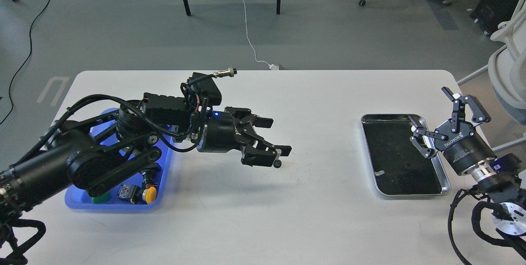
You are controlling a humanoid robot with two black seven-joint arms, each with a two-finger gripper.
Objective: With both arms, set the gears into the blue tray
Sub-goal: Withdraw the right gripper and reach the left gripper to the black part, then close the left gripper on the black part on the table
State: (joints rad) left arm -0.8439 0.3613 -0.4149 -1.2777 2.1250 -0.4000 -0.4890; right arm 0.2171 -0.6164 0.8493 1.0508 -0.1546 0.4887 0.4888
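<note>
The blue tray (80, 204) is sitting near the tabletop's left edge, holding push-button switches (139, 191), half hidden under the left arm. The left hand (277, 137) is hanging spread at mid-tabletop, its lower finger just beside the gear (278, 163). By the right edge, the right hand (441, 115) is spread over the silver tray (441, 174).

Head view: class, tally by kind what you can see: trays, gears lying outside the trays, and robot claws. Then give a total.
Trays: 2 (blue tray, silver tray)
Gears outside trays: 1 (gear)
Claws: 2 (left claw, right claw)
Total: 5
</note>
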